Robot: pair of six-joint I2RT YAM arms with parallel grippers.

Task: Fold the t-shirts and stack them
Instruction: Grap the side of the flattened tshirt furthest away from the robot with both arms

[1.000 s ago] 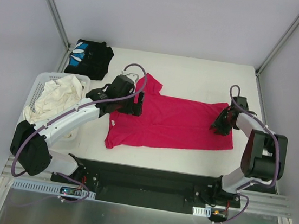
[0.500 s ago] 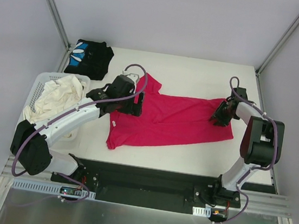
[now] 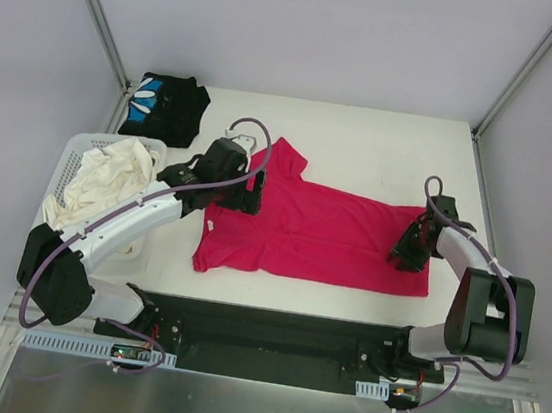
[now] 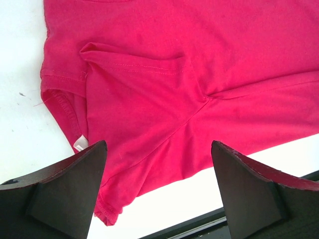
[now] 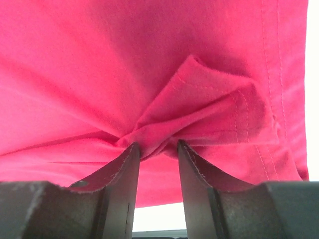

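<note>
The magenta-red t-shirt lies spread across the middle of the table, its collar end at the left. My left gripper hovers open over that end. In the left wrist view its jaws stand wide apart above the wrinkled shirt, holding nothing. My right gripper sits at the shirt's right hem. The right wrist view shows this gripper part open on a bunched fold of the red cloth. The black t-shirt with a blue-and-white print lies folded at the back left corner.
A white lattice basket holding pale crumpled cloth stands at the left edge, beside the left arm. Slanted frame posts rise at the back corners. A black rail runs along the near table edge.
My right gripper, still part open on the cloth near the hem, swung toward the back and then came toward the near edge, dragging the shirt's right end with it. The left arm stayed put.
</note>
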